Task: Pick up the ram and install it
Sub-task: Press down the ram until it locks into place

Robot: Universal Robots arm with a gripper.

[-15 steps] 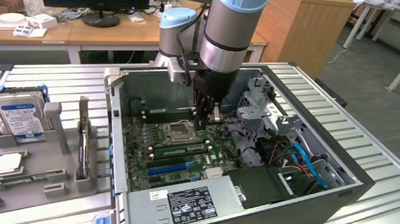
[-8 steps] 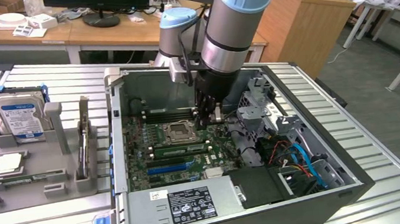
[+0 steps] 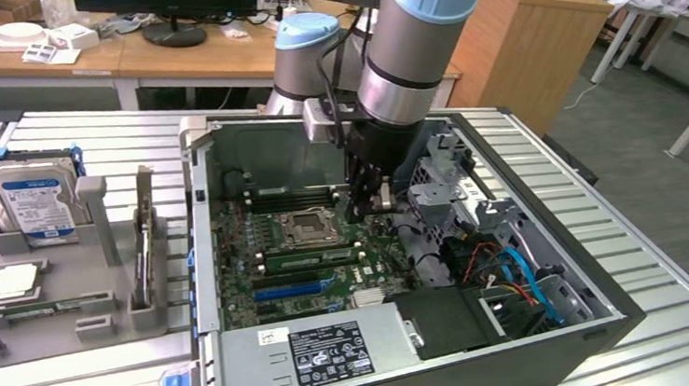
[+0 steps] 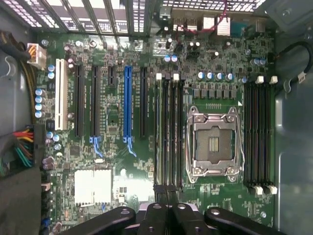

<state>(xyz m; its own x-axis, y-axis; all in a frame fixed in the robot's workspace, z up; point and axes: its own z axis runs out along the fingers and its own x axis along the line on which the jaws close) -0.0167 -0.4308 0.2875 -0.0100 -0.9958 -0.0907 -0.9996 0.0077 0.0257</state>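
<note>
My gripper (image 3: 369, 211) hangs inside the open computer case, above the green motherboard (image 3: 282, 297) and just beside the CPU socket (image 4: 213, 142). In the wrist view its black fingers (image 4: 157, 208) meet at the middle with no gap, and I see nothing between them. They line up with the bank of memory slots (image 4: 169, 132) beside the socket. A green ram stick (image 3: 306, 256) sits in that bank. Another thin stick (image 3: 146, 234) stands on edge in the grey rack outside the case.
A silver, blue-labelled hard drive (image 3: 33, 197) stands in the grey rack (image 3: 31, 323) at the exterior view's left. Inside the case are a power supply (image 3: 321, 349), coloured cables (image 3: 515, 276) and a metal drive cage (image 3: 444, 184). A second slot bank (image 4: 259, 132) lies past the socket.
</note>
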